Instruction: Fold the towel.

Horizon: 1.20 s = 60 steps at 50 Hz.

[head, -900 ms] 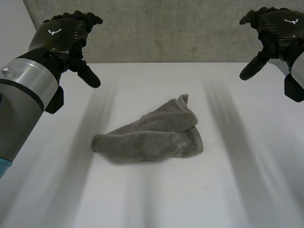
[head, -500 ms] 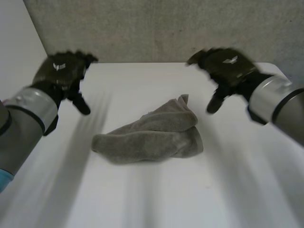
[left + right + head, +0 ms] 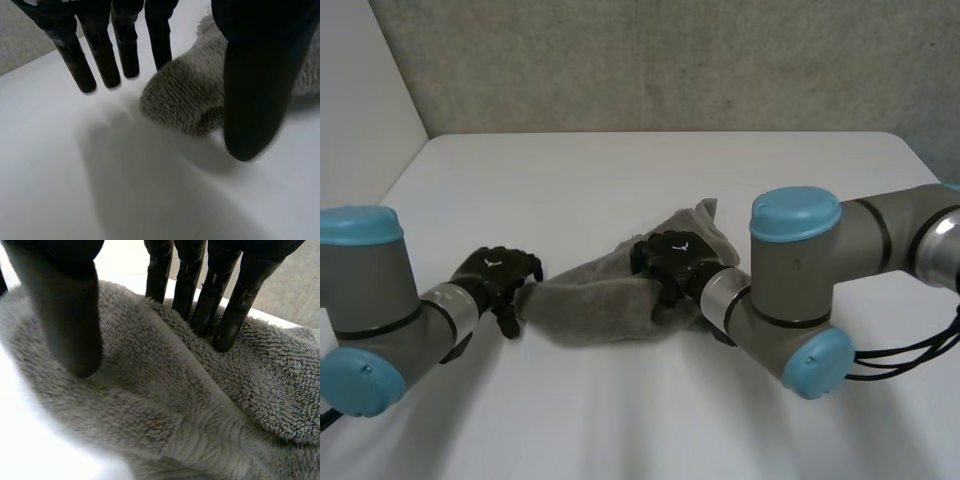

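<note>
A crumpled grey towel (image 3: 600,300) lies bunched in the middle of the white table (image 3: 620,170). My left hand (image 3: 498,280) is down at the towel's left end, open, its straight fingers (image 3: 100,55) and thumb standing on either side of the end of the towel (image 3: 185,100) without closing on it. My right hand (image 3: 672,262) rests over the towel's right part, open. Its straight fingers (image 3: 200,295) touch the towel (image 3: 175,405) and the thumb stands apart on the pile.
A rough grey wall (image 3: 670,60) runs along the table's far edge. Bare white tabletop lies in front of the towel and to both sides. My two forearms stretch low over the table on either side of the towel.
Both hands have come down from high at the far corners to the towel: the left to its left end, the right onto its right part. The towel has not changed shape.
</note>
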### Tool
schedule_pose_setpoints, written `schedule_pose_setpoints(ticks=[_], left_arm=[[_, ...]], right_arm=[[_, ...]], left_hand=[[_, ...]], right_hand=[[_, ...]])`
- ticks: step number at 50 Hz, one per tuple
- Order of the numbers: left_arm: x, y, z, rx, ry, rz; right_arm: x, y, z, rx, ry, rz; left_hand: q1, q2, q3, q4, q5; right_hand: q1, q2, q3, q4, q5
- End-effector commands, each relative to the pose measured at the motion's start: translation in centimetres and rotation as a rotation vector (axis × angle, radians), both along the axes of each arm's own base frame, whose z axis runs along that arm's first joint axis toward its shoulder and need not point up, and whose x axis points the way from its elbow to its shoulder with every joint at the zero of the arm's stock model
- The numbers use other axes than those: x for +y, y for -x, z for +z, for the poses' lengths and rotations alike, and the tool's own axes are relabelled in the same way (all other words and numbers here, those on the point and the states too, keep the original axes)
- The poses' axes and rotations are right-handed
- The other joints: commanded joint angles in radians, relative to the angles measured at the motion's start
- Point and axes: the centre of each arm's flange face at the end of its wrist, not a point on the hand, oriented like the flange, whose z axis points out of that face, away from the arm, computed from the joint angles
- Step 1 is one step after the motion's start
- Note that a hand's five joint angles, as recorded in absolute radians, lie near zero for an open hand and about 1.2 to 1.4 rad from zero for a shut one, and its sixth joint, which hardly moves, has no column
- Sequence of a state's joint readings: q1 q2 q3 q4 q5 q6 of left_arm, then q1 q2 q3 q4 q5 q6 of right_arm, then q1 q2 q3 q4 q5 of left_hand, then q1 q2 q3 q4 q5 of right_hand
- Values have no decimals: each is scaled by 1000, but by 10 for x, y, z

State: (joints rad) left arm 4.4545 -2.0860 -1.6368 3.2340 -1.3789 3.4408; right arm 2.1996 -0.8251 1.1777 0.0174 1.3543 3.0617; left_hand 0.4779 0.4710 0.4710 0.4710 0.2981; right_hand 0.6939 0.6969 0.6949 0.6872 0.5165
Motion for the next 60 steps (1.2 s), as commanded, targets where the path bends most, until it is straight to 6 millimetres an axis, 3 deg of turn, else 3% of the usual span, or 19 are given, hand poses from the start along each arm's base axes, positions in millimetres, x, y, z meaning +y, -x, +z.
schedule_pose_setpoints(ticks=[1,5,11,13,14,16,17,18,19,20,21,24,26,29,32,41,45,50,60], left_arm=[[-5,6,-8,8,41,-15],[-12,15,1,32,123,-33],[-15,36,31,89,269,-75],[-24,49,70,144,427,-89],[-24,49,70,145,428,-89],[-30,55,92,175,515,-88],[-36,62,117,209,607,-79],[-39,69,142,254,694,-62],[-39,69,143,254,695,-62],[-38,76,167,307,777,-34],[-37,80,194,374,870,13],[-30,76,245,512,1070,104],[-25,72,264,568,1148,135],[-20,69,272,596,1195,141],[-17,69,250,544,1122,136],[-2,71,153,356,797,48],[16,72,109,293,675,-57],[26,69,91,265,615,-89],[34,60,98,191,574,-77]], right_arm=[[-11,-7,-3,-29,57,-15],[-16,-11,-3,-35,67,-13],[-18,-12,16,-66,104,-6],[-27,-12,64,-140,220,-15],[-27,-12,64,-140,220,-15],[-51,-5,124,-225,444,-55],[-51,-4,125,-225,445,-55],[-67,5,155,-260,587,-91],[-67,5,155,-260,589,-91],[-76,15,191,-319,756,-125],[-74,22,226,-393,918,-139],[-62,39,283,-526,1164,-158],[-56,42,291,-537,1193,-147],[-60,46,277,-477,1130,-127],[-70,52,247,-375,987,-107],[-61,54,137,-113,472,-29],[-52,57,117,-68,371,-24],[-45,63,99,-28,283,-31],[-26,81,100,110,129,-20]], left_hand=[[465,472,472,472,470],[885,892,892,892,890],[918,925,925,925,924],[918,925,925,925,924],[918,925,925,925,924],[918,925,925,925,924],[918,925,925,925,924],[918,925,925,925,924],[918,925,925,925,924],[918,925,925,925,924],[918,925,925,925,924],[918,925,925,925,924],[918,925,925,925,924],[918,925,925,925,924],[918,925,925,925,924],[918,925,925,925,924],[918,925,925,925,924],[918,925,925,925,924],[918,925,925,925,924]], right_hand=[[227,224,226,234,230],[637,634,636,644,640],[702,699,701,709,705],[702,699,701,709,705],[702,699,701,709,705],[702,699,701,709,705],[702,699,701,709,705],[702,699,701,709,705],[702,699,701,709,705],[702,699,701,709,705],[702,699,701,709,705],[702,699,701,709,705],[702,699,701,709,705],[702,699,701,709,705],[702,699,701,709,705],[702,699,701,709,705],[702,699,701,709,705],[702,699,701,709,705],[702,699,701,709,705]])
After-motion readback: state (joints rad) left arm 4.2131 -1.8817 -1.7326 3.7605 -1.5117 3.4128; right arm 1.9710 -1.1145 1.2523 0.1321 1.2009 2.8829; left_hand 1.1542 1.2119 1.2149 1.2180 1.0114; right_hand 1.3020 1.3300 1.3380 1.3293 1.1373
